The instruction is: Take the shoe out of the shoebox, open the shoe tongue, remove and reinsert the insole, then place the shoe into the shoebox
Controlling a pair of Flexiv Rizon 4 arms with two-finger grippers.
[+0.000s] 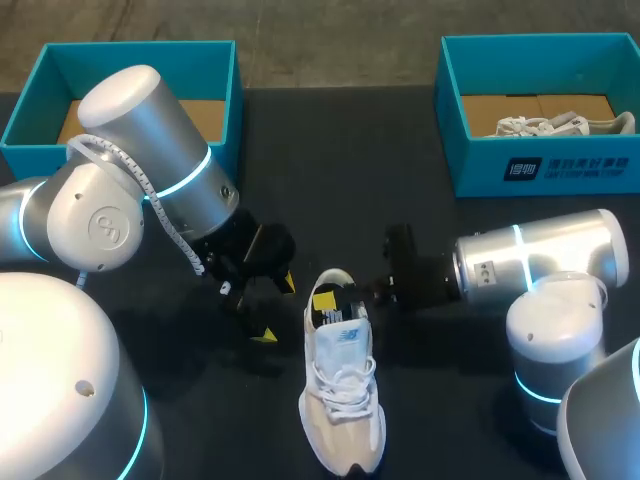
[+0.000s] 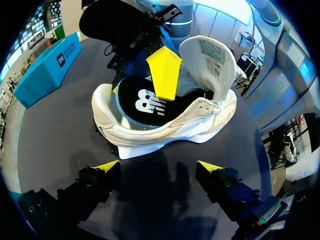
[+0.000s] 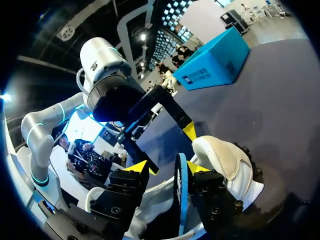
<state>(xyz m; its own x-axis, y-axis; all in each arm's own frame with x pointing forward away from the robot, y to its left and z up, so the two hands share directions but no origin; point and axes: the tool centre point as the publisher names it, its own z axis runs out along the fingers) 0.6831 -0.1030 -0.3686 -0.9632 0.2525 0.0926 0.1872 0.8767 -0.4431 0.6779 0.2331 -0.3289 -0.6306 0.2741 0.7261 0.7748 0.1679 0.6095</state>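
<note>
The white sneaker [image 1: 340, 420] lies on its sole on the dark table [image 1: 440, 420], out of any box. Its tongue [image 2: 209, 54] is folded up and back from the opening. The black insole [image 2: 145, 102] with a blue rim sits at the sneaker's heel end, its back edge raised above the collar rather than lying flat inside.

The right gripper [image 3: 168, 169] is at the sneaker's heel, and the insole rises edge-on right at it. Whether it has a firm hold on the insole I cannot tell. The left gripper [image 2: 159, 167] is above the table just beside the sneaker's side. Its fingers are spread wide and hold nothing.

The sneaker looks light, with a soft fabric upper that will give under a pinch. The sole and heel cup are probably the stiffer parts, so the heel collar or the side wall near the sole would be the steadier places to brace it.

The insole looks thin and floppy. It is likely to bend and drag against the lining, so it is best pinched at the raised heel edge. With so little weight, the sneaker may lift or slide along with the insole unless the free gripper steadies it.
</note>
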